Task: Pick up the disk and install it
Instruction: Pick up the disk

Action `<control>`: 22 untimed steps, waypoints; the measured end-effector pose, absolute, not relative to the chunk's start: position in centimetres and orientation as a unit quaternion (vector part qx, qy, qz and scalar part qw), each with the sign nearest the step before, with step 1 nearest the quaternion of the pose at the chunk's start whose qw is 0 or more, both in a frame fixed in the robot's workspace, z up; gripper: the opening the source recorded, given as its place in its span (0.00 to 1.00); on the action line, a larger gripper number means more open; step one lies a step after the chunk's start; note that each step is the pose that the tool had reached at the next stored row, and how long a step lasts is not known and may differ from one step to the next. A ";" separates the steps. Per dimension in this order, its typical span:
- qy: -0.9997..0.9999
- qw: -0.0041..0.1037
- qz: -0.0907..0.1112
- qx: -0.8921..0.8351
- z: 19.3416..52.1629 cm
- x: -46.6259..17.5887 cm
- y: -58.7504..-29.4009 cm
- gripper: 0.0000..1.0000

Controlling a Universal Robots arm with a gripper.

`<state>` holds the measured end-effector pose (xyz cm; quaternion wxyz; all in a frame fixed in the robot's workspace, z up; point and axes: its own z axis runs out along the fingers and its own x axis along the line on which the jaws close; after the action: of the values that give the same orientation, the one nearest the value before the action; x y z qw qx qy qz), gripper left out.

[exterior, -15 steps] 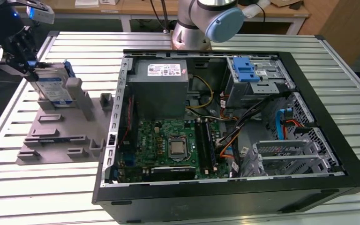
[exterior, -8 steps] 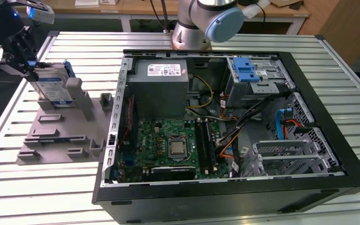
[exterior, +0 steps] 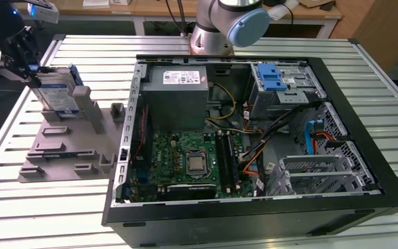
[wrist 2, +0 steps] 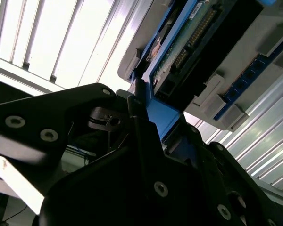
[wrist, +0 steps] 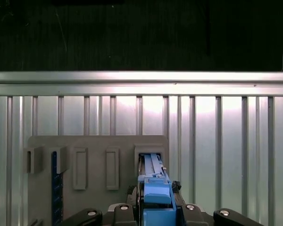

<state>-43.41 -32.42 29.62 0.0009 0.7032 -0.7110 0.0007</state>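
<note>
The disk (exterior: 56,92) stands on edge at the back of the grey slotted fixture (exterior: 60,150), on the exterior view's left. It is a silver drive with a white-and-blue label in a blue caddy. My gripper (exterior: 27,67) is at its upper far edge, with the black fingers closed on the blue caddy frame. In the first wrist view the blue caddy of the disk (wrist: 154,186) sits between the fingers of the gripper (wrist: 155,209), its lower end in a fixture (wrist: 94,146) slot. The second wrist view shows the disk (wrist 2: 188,42) underside, with the gripper (wrist 2: 148,110) clamped on the caddy.
An open black computer case (exterior: 365,155) lies to the exterior view's right of the fixture, with a motherboard (exterior: 192,161), a power supply (exterior: 174,91) and a drive bay with a blue caddy (exterior: 273,78). The arm's base (exterior: 216,31) stands behind it on the slatted metal table (exterior: 47,207).
</note>
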 end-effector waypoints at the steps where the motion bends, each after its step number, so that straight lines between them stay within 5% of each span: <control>1: -0.711 0.001 0.001 0.703 29.8 -43.4 -32.4 0.36; 22: -0.711 0.001 0.001 0.703 31.2 -43.4 -32.4 0.36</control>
<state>-43.41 -32.42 31.21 0.0009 0.7032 -0.7110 0.0007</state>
